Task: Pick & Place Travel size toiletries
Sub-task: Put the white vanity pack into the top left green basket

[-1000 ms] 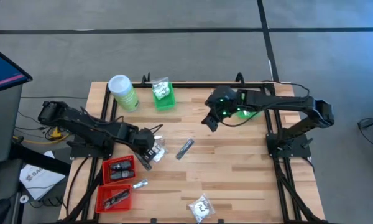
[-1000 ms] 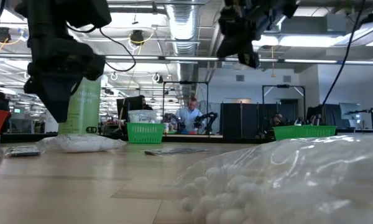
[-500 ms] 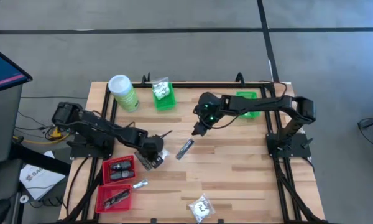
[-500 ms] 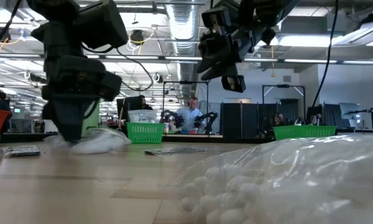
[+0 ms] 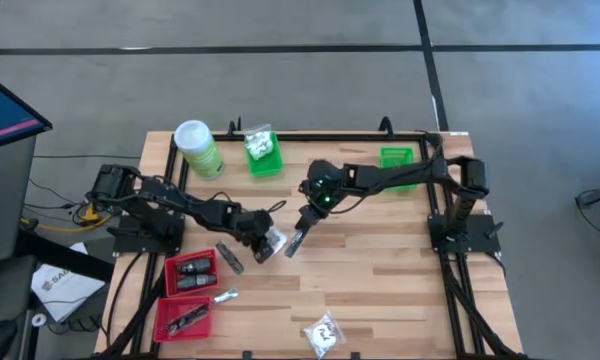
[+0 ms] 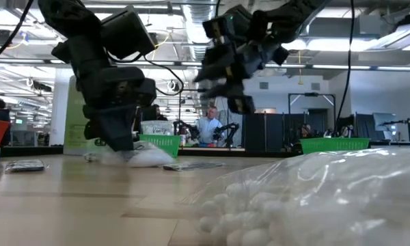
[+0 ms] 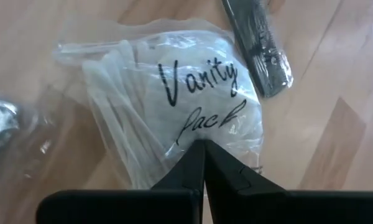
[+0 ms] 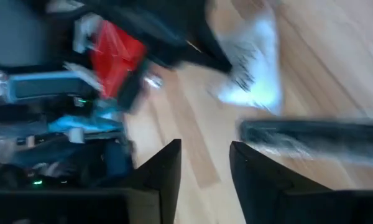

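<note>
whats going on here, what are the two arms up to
Two robot arms are sorting small toiletries on a wooden table. The left claw is shut, its tips pressed on a clear "Vanity Pack" packet near the table's middle. The right claw is open, hovering well above a dark wrapped stick beside that packet. Two red baskets at the left edge already hold dark items; another white packet lies near the front edge.

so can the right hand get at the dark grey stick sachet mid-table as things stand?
Probably yes. The right hand hangs open right over the dark grey stick sachet, which lies flat on bare wood. The left hand, shut on the clear Vanity Pack packet, sits close beside but not over it.
</note>
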Robot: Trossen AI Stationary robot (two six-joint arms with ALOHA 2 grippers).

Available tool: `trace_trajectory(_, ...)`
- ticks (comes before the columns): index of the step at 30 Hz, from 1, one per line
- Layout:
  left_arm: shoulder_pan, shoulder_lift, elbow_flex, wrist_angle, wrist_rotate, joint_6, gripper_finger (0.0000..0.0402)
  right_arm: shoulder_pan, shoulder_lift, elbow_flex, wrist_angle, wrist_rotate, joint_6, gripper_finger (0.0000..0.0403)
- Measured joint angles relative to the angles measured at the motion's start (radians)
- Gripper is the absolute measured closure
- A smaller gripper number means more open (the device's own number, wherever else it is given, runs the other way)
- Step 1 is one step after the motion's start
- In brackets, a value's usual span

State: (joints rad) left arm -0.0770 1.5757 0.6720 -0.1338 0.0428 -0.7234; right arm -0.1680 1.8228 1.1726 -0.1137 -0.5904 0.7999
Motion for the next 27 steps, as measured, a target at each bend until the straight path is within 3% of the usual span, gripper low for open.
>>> trace_trajectory(6, 0.003, 0.006, 0.001, 0.052, -0.007, 0.089, 0.0402, 0.015, 0.064, -0.006, 0.037, 0.038, 0.057, 0.0255)
trace_trajectory(13, -0.015, 0.014, 0.0, 0.054, 0.009, 0.09, 0.0402, 0.018, 0.15, -0.001, 0.227, 0.018, 0.153, 0.0239)
trace_trajectory(27, -0.092, 0.013, 0.0, 0.056, 0.009, 0.167, 0.0402, 0.032, 0.279, 0.035, 0.279, 0.023, 0.146, 0.0234)
